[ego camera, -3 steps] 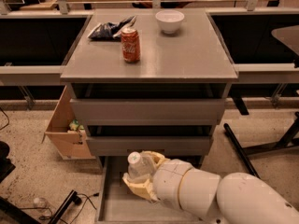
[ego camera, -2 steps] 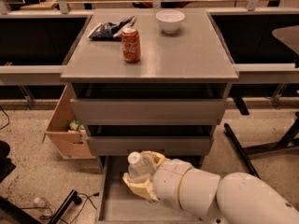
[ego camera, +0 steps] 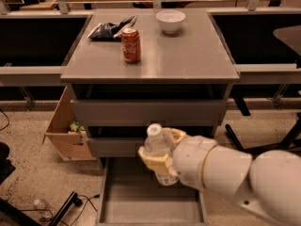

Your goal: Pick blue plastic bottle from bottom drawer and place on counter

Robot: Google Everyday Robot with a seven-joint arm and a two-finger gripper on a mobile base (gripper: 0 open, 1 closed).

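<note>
The blue plastic bottle (ego camera: 156, 144), clear with a white cap, is upright in my gripper (ego camera: 160, 153), whose cream fingers are shut around its body. It hangs above the open bottom drawer (ego camera: 153, 206), in front of the middle drawer front. The drawer's grey floor shows bare below it. The counter (ego camera: 188, 55), the grey cabinet top, lies above and behind the gripper. My white arm comes in from the lower right.
On the counter stand a red soda can (ego camera: 131, 45), a white bowl (ego camera: 170, 21) and a dark chip bag (ego camera: 109, 29). A cardboard box (ego camera: 66, 131) sits on the floor left of the cabinet. Black table legs stand at the right.
My gripper has lifted the bottle higher, from just over the drawer to level with the middle drawer front.
</note>
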